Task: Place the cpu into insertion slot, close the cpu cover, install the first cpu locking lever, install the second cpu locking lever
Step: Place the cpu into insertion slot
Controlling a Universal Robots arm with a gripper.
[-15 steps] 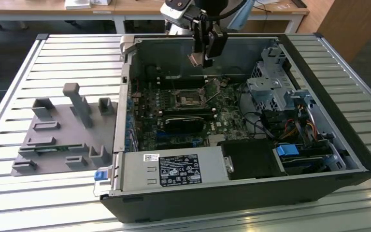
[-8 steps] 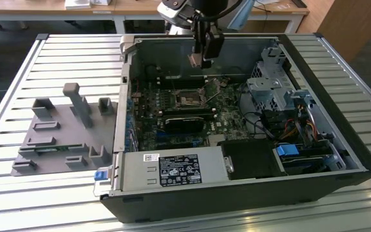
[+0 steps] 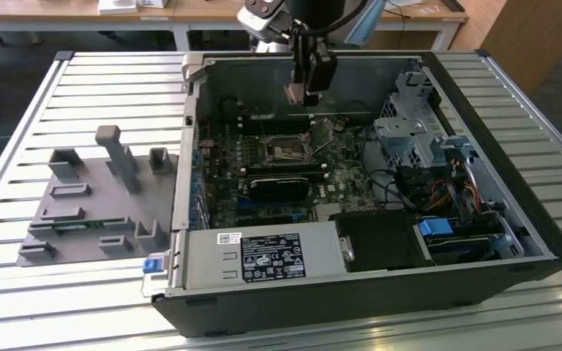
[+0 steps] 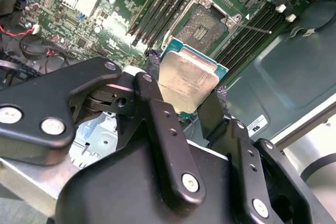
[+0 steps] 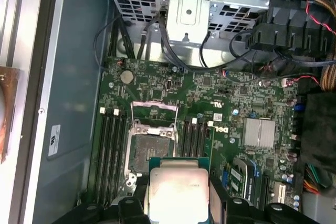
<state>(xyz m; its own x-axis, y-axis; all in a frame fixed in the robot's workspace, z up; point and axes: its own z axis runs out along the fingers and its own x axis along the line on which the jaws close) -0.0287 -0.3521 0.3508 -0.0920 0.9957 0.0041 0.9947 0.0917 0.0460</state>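
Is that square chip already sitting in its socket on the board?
No, the gripper holds the cpu clear of the insertion slot, which lies open and empty.

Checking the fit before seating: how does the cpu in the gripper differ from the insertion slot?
The cpu has a pale tan metal face with a green edge; the insertion slot is dark in the middle with a silver rim. The cpu is clamped in the gripper, off the board; the insertion slot sits empty on the motherboard. Both are square and look alike in size.
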